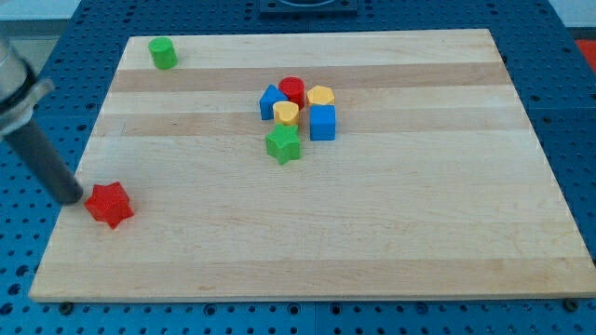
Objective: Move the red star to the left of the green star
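**Rod tip at the red star, far from the green one**

From where I stand, my tip (73, 196) sits at the board's left edge, right against the view's left side of the red star (110, 204); whether they actually touch I cannot tell. The arm ends in a bare dark rod, so there is no hand to open or close, and it grips nothing.

The red star lies near the lower left corner of the wooden board (391, 233), well apart from the green star (283, 144), which sits toward the middle. Just above the green star is a tight cluster: a yellow heart (287, 113), a blue cube (322, 122), a blue block (271, 100) of unclear shape, a red cylinder (292, 89) and a yellow block (320, 95). A green cylinder (163, 53) stands alone near the top left corner.

I can read no writing, labels or brand marks on the blocks or board.
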`<state>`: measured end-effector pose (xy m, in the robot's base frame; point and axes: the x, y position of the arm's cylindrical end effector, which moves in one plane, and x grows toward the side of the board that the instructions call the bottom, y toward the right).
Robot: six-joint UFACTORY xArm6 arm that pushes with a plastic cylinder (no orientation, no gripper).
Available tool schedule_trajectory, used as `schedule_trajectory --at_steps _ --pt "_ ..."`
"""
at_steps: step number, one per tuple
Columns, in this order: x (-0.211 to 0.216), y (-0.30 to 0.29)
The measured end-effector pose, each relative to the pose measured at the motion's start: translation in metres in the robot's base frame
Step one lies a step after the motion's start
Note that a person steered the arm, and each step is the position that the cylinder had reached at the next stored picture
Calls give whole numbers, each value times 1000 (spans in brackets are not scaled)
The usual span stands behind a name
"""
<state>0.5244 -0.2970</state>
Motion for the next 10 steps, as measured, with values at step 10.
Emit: schedule_trajectory --at_steps 10 --pt "17 104"
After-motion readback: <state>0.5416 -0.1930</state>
